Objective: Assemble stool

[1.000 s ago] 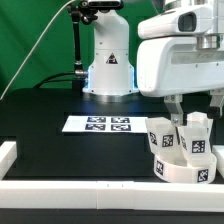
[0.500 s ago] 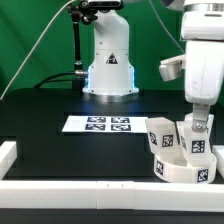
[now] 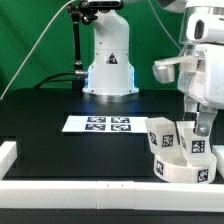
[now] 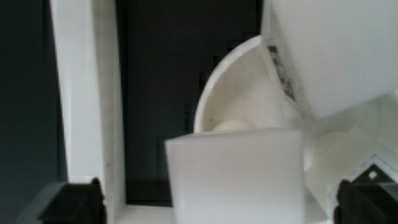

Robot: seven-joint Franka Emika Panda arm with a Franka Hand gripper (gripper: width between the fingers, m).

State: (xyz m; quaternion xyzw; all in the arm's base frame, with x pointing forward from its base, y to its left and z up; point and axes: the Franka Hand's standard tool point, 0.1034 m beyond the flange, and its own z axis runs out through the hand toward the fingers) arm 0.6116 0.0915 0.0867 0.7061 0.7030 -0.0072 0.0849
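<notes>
The stool's round white seat (image 3: 186, 167) lies at the exterior view's right, near the front rail. Three short white legs stand in it, one (image 3: 160, 135) on its left side, one (image 3: 197, 142) on its right and one mostly hidden behind the right one. My gripper (image 3: 203, 127) hangs straight over the right leg, fingers pointing down around its top. In the wrist view that leg (image 4: 240, 165) sits between my two dark fingertips (image 4: 80, 200), with a gap showing on each side. My gripper (image 4: 222, 204) is open and holds nothing. The seat's curved wall (image 4: 240, 85) rises in front of the leg.
The marker board (image 3: 98, 124) lies flat on the black table in front of the arm's white base (image 3: 108, 60). A long white rail (image 3: 70, 188) runs along the front edge, and another (image 3: 8, 152) sits at the left. A white rail (image 4: 80, 90) also shows in the wrist view.
My gripper has turned and come down slightly over the right leg. The seat and legs have not moved.
</notes>
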